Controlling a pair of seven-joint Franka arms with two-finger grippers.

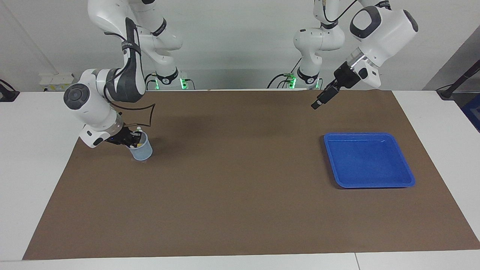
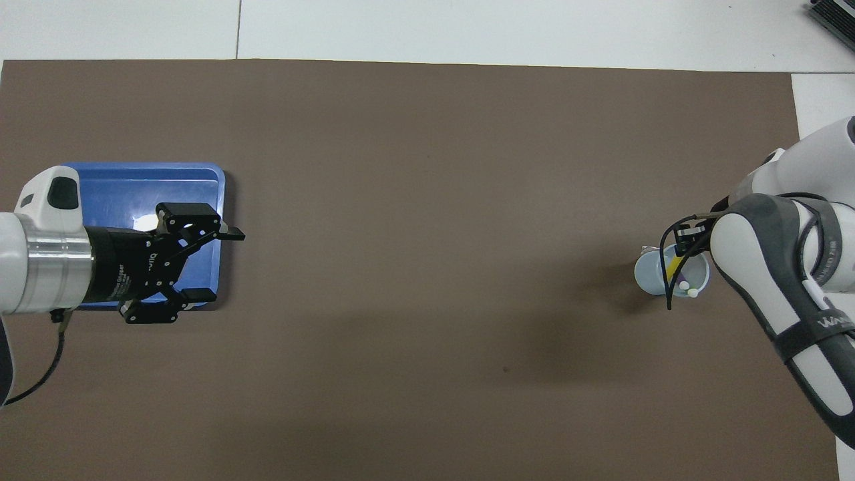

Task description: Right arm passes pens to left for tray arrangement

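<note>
The pens stand in a small translucent bluish cup (image 1: 143,153) (image 2: 645,278) at the right arm's end of the table. I make out a yellow pen (image 2: 670,269) (image 1: 140,144) and two pale pen ends (image 2: 689,288) at the rim. My right gripper (image 1: 132,141) (image 2: 681,246) dips into the cup's mouth, closing on the top of the yellow pen. The blue tray (image 1: 369,159) (image 2: 147,180) lies bare at the left arm's end. My left gripper (image 1: 317,105) (image 2: 218,264) hangs open in the air over the tray's rim and holds nothing.
A brown mat (image 1: 240,187) covers most of the white table (image 1: 30,157). A black cable (image 1: 148,114) loops from the right wrist just above the cup. Nothing lies on the mat between the cup and the tray.
</note>
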